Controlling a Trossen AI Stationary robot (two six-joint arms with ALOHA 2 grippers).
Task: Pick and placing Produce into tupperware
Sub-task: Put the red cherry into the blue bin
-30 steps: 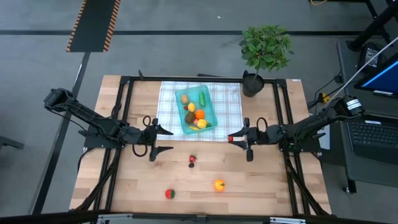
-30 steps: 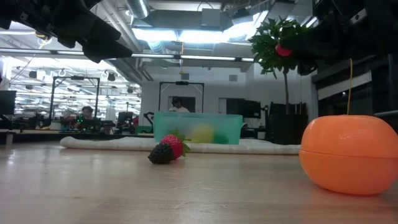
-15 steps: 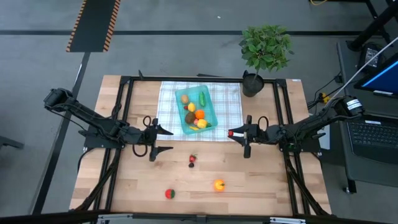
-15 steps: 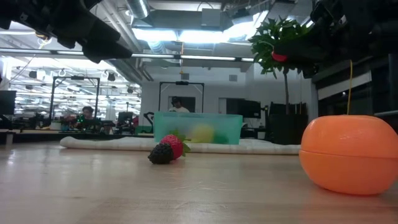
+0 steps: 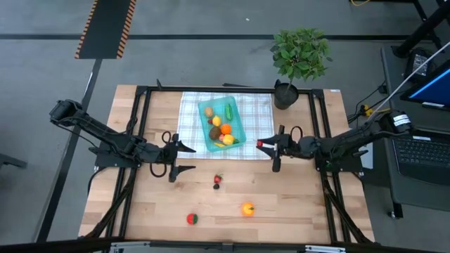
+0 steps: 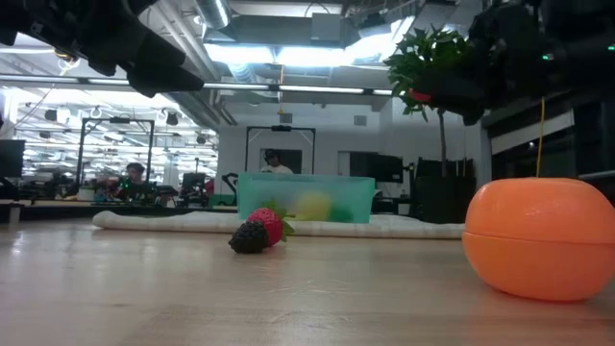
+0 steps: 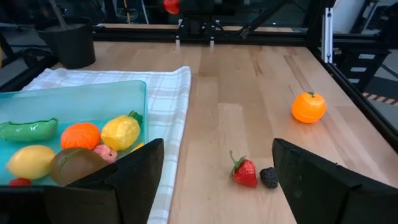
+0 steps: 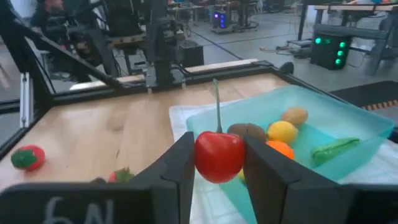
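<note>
On the desk [image 5: 148,211], the teal tupperware [image 5: 223,124] sits on the checked cloth [image 5: 261,126] toward the far edge, fruit inside. The right gripper [image 8: 217,163] hovers beside its right rim; the right wrist view shows its fingers clamping a red cherry [image 8: 219,155]. The left gripper [image 5: 181,157] waits spread wide, empty, near the tupperware's left side.

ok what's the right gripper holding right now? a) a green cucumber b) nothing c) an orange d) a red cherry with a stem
d: in the right wrist view the right gripper has its fingers shut on a red cherry with an upright stem, just short of the tupperware; the orange lies loose on the table.
</note>
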